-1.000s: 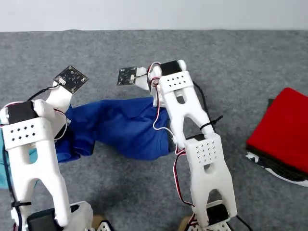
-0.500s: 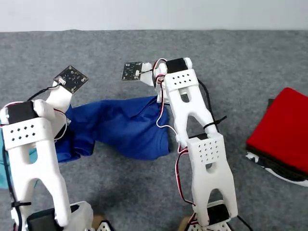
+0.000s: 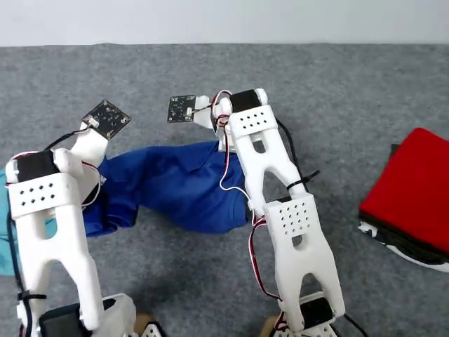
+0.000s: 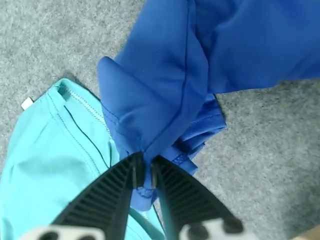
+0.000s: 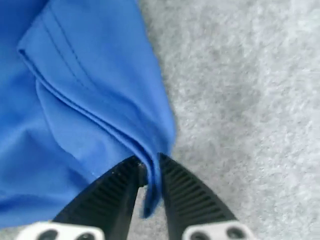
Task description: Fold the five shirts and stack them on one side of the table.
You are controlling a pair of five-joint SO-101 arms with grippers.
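Note:
A blue shirt lies bunched on the grey table between my two arms. My left gripper is shut on a folded edge of the blue shirt, lifting it above the turquoise shirt. My right gripper is shut on another edge of the blue shirt, just over the grey surface. In the high view the left arm stands at the shirt's left end and the right arm at its right end.
A stack of folded shirts with a red one on top sits at the table's right edge. The turquoise shirt lies at the far left edge. Grey table surface stretches behind and between the arms.
The right arm's wrist swung slightly right and then back left with the shirt edge. The left arm shifted a little; the blue shirt barely changed shape.

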